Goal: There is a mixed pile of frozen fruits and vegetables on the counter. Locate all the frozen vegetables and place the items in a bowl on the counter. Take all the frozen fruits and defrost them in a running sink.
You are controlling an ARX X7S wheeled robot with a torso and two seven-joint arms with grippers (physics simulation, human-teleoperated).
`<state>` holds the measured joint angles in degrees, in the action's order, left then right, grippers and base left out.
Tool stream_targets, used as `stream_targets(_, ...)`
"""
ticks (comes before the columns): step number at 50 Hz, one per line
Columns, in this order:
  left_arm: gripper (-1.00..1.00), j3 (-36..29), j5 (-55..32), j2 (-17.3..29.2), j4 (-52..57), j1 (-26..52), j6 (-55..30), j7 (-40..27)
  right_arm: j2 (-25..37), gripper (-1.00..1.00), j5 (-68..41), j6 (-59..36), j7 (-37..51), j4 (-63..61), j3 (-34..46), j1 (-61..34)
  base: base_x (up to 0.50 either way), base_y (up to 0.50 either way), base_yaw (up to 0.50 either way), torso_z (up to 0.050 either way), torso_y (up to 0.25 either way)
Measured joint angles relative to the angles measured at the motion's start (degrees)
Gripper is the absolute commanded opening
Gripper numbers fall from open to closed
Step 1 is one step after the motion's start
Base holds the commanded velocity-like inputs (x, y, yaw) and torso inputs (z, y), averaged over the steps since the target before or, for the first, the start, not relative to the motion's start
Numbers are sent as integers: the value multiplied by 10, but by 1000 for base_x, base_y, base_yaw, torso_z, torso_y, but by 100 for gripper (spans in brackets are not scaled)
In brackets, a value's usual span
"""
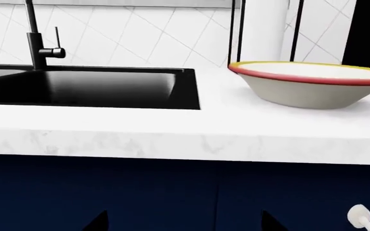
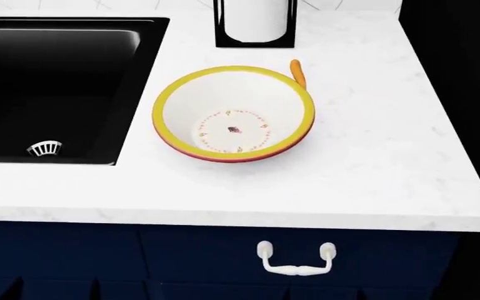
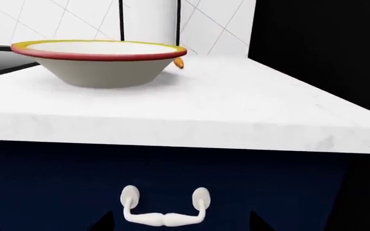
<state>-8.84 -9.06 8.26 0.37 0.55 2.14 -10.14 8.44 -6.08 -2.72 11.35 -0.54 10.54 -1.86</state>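
The white bowl with a yellow and red rim stands empty on the white counter, right of the black sink. A small orange carrot lies against the bowl's far right rim and peeks out in the right wrist view. The eggplant and pear are out of view. The fingertips of both grippers just show at the bottom edge of the head view. My left gripper is open and empty, low in front of the navy cabinet, facing the sink and bowl. My right gripper is open and empty, facing the cabinet below the bowl.
A black faucet stands behind the sink. A paper towel holder stands behind the bowl. A white drawer handle is on the cabinet front just before my right gripper. The counter ends at a dark panel on the right.
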Motion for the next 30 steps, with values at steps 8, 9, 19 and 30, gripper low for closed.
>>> stream_targets(8, 100, -4, -20, 13, 89, 12, -96, -13, 15, 100, -12, -84, 11, -88, -7, -23, 0, 0, 0, 0, 0)
stream_targets(9, 100, -3, -25, 16, 106, 15, -114, -15, 18, 100, -14, -97, 13, -103, -8, -26, 0, 0, 0, 0, 0)
stream_targets(19, 100, 12, -86, 46, 265, 60, -307, -38, 50, 100, -69, -287, 25, -270, -53, -77, 0, 0, 0, 0, 0)
stream_targets(30, 100, 63, -173, 74, 406, 93, -486, -62, 89, 100, -131, -475, 41, -435, -101, -110, 0, 0, 0, 0, 0)
